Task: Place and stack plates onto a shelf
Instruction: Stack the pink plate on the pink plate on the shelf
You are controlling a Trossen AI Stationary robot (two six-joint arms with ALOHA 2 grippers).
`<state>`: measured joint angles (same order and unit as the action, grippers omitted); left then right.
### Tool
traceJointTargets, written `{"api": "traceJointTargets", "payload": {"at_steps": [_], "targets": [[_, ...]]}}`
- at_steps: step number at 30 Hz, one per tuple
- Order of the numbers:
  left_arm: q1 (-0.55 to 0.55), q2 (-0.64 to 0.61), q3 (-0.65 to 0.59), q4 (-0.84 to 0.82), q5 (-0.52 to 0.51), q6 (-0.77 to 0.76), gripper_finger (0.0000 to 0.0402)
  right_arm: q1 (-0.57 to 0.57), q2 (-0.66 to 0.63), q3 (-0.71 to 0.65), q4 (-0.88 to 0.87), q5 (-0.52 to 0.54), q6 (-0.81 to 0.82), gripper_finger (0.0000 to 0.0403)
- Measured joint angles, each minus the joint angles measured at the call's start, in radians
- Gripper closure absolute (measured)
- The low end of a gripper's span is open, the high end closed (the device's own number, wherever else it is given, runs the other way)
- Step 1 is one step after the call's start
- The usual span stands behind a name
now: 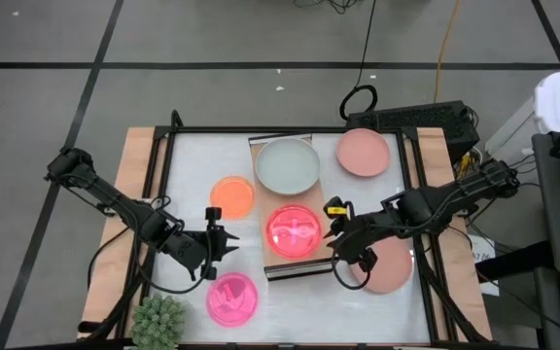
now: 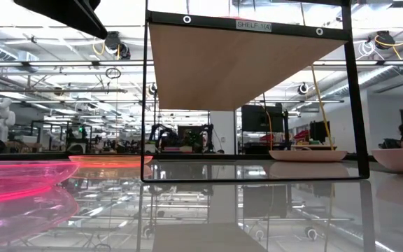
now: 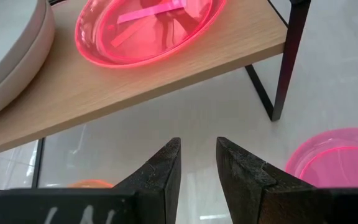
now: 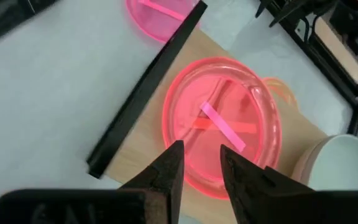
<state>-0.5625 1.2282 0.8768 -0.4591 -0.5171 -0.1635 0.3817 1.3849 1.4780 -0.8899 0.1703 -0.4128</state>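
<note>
Glossy translucent hot pink plate (image 4: 222,127) with a paler pink strip across it sits just ahead of the dark right gripper (image 4: 201,165) on the light-wood shelf (image 1: 272,264), which has a dark end edge. A pale green-grey plate (image 1: 287,163) lies beyond. Near the black left gripper (image 1: 224,241): an orange plate (image 1: 231,195) and a second hot pink one (image 1: 231,298). Two salmon plates (image 1: 363,152) and a spiky green plant (image 1: 158,323) stand on the white bench (image 1: 188,185).
</note>
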Motion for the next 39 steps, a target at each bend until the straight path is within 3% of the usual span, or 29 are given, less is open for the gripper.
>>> {"api": "traceJointTargets", "payload": {"at_steps": [17,39], "targets": [[0.000,0.000,0.000,-0.016,0.022,-0.030,0.0293,0.065,-0.004,-0.001,-0.144,0.018,0.529,0.0314],[0.000,0.000,0.000,-0.015,0.042,-0.050,0.0293,0.215,-0.008,-0.165,-0.127,0.037,0.807,0.0314]]}}
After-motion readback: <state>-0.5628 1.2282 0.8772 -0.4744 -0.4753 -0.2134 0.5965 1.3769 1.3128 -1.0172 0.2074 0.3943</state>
